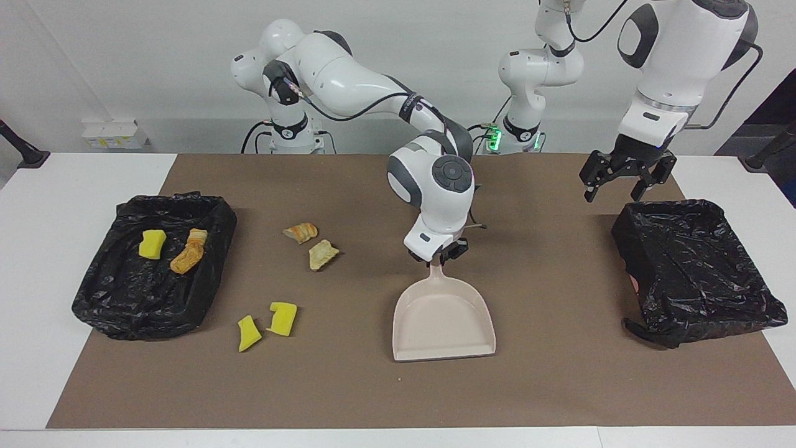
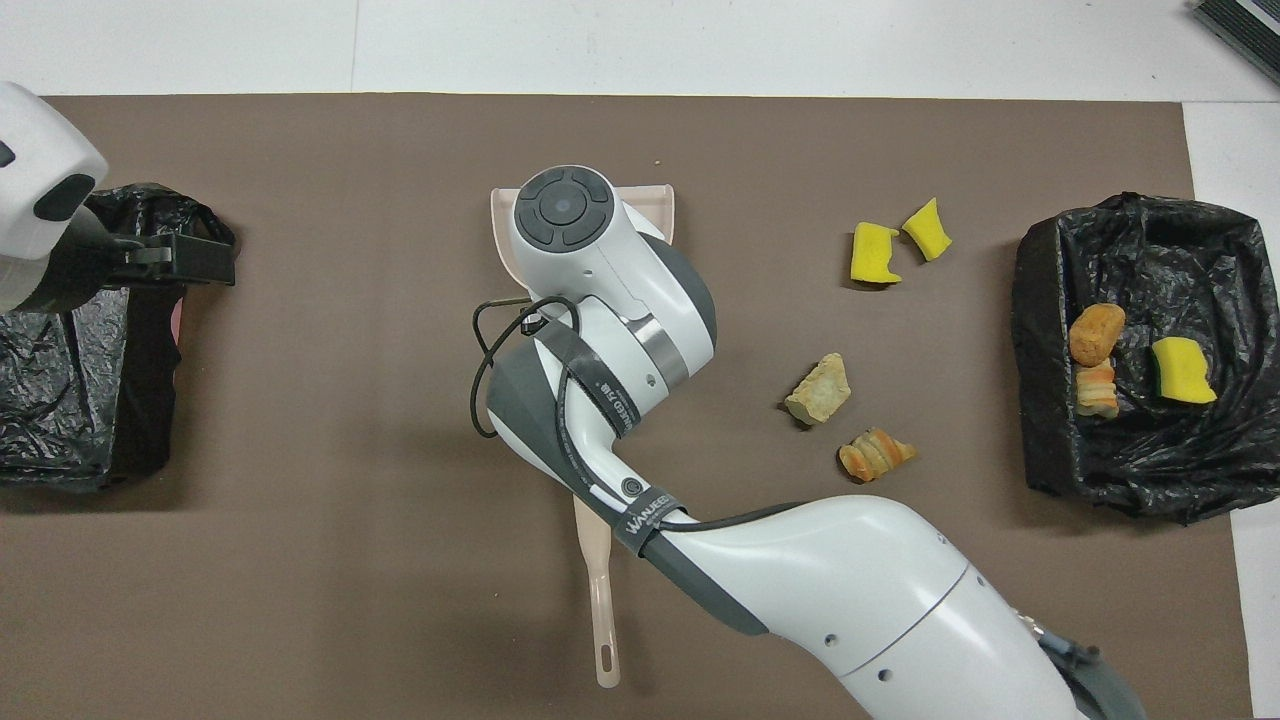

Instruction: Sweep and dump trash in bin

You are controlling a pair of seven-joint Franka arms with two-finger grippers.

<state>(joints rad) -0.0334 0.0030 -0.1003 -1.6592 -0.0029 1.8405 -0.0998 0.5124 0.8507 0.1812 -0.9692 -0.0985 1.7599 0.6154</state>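
On the brown mat (image 2: 330,400) the right arm (image 2: 620,330) covers most of the beige dustpan (image 2: 660,205), whose handle (image 2: 598,590) points toward the robots. Two yellow chunks (image 2: 875,252) and two bread-like lumps (image 2: 820,390) lie loose toward the right arm's end, near a black-lined bin (image 2: 1040,300) holding three more scraps (image 2: 1095,335). The left end effector (image 2: 185,262) hangs over the other black-lined bin (image 2: 60,400).
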